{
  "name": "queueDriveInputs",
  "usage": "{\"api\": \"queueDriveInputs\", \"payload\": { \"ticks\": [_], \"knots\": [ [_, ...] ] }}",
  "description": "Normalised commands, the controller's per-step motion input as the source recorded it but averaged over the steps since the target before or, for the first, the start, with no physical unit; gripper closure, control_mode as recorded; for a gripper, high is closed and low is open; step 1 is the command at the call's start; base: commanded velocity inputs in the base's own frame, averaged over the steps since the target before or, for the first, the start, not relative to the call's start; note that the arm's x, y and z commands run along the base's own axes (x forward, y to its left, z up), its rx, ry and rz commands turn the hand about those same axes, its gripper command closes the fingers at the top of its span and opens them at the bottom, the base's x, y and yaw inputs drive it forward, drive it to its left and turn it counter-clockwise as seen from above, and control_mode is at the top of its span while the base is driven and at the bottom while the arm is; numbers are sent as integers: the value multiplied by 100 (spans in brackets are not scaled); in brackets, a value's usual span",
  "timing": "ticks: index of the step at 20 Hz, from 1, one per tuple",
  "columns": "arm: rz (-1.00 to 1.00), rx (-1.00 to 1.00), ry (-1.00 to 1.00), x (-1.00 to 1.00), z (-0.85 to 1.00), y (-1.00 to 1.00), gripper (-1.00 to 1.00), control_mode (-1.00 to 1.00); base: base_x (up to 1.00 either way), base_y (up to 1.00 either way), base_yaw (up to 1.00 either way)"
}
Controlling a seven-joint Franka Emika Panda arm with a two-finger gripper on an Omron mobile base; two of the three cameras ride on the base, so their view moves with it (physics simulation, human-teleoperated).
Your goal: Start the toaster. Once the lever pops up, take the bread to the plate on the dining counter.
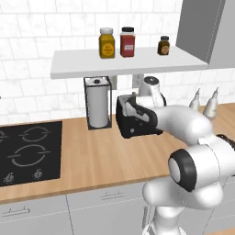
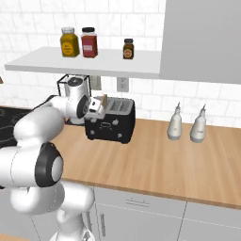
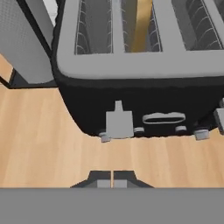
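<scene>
The gripper (image 3: 112,183) is closed, its two tips pressed together with nothing between them, hovering over the wooden counter (image 3: 39,144) just in front of the toaster (image 3: 131,87). The lever (image 3: 119,122) (a grey tab on the toaster's front face) sits at about 12 o'clock from the tips, near but apart. The bread (image 3: 141,26) stands upright in a slot, and seen from the right base camera the paper-towel roll (image 2: 75,89) stands at the toaster's (image 2: 112,121) 10 o'clock.
</scene>
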Motion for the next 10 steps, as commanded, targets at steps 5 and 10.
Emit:
{"api": "queueDriveInputs", "payload": {
  "ticks": [5, 10],
  "knots": [
    [-7, 0, 0, 45, -31, 3, 100, -100, 0, 0, 0],
    [-5, 2, 0, 40, -15, 0, 100, -100, 0, 0, 0]
  ]
}}
